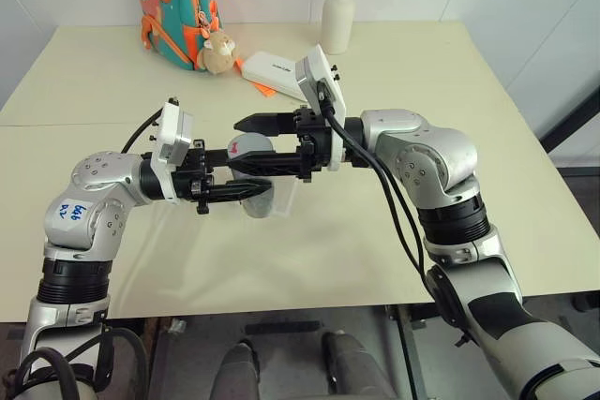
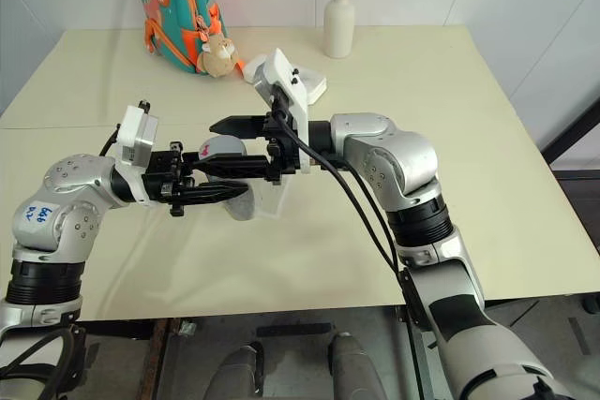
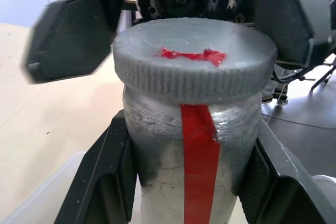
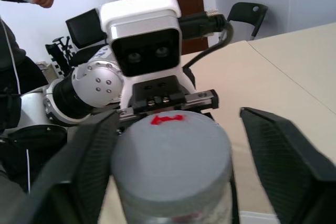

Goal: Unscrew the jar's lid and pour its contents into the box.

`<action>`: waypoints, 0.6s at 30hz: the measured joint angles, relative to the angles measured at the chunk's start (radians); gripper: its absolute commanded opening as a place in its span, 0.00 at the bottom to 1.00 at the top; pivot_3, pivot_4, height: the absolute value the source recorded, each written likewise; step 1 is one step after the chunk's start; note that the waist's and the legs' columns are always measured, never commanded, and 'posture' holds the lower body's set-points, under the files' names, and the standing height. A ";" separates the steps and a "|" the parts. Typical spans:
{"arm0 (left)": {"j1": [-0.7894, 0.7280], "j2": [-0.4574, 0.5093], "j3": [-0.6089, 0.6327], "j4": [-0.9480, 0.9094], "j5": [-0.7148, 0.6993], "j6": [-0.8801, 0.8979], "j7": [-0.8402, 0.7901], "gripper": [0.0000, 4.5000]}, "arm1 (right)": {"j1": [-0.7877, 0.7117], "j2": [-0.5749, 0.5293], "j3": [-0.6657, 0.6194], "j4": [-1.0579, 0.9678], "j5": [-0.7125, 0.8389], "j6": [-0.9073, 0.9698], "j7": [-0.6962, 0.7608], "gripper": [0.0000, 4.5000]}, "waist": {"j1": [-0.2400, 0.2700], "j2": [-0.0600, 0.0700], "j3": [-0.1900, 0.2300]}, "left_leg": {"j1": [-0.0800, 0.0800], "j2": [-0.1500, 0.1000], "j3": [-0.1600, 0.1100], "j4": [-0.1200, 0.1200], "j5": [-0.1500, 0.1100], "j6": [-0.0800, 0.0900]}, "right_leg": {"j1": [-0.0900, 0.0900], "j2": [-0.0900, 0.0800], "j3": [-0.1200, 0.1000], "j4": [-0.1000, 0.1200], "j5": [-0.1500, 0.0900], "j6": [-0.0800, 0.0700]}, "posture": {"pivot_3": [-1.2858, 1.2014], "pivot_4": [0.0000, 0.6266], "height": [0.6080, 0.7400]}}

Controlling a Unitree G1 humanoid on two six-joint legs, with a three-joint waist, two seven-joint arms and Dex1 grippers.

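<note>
The jar [image 3: 197, 166] is held above the clear box [image 1: 281, 196], clamped at its body by the left gripper [image 1: 251, 191], whose fingers are closed tight on it. It is judged rigid and light, its metallic skin slippery; the ribbed lid [image 3: 194, 61] is the place to be gripped. The right gripper [image 1: 261, 144] is levelled toward the lid, its jaws straddling the rim; a gap is seen beside one finger [image 4: 286, 156], so contact cannot be confirmed.
</note>
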 measured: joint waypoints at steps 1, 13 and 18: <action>-0.001 0.000 0.001 0.000 0.000 0.000 0.001 0.46 | 0.000 0.002 0.001 0.000 0.000 0.000 0.001 0.65 | 0.000 0.000 0.000 | 0.000 0.000 0.000 0.000 0.000 0.000 | 0.000 0.000 0.000 0.000 0.000 0.000 | 0.52 0.24 1.00; -0.012 0.001 0.001 -0.001 0.000 -0.004 -0.008 0.46 | -0.079 0.087 -0.251 0.010 0.254 0.130 -0.133 0.65 | 0.001 0.000 0.000 | 0.000 0.000 0.000 0.000 0.000 0.000 | 0.000 0.000 0.000 0.001 0.000 0.000 | 0.52 0.24 1.00; -0.006 0.002 0.003 -0.002 0.000 -0.007 -0.006 0.46 | -0.031 0.022 -0.268 -0.009 0.246 0.114 -0.168 0.65 | 0.001 0.000 0.000 | 0.000 0.000 0.000 0.000 0.000 0.000 | 0.000 0.000 0.000 0.000 0.000 0.000 | 0.52 0.24 1.00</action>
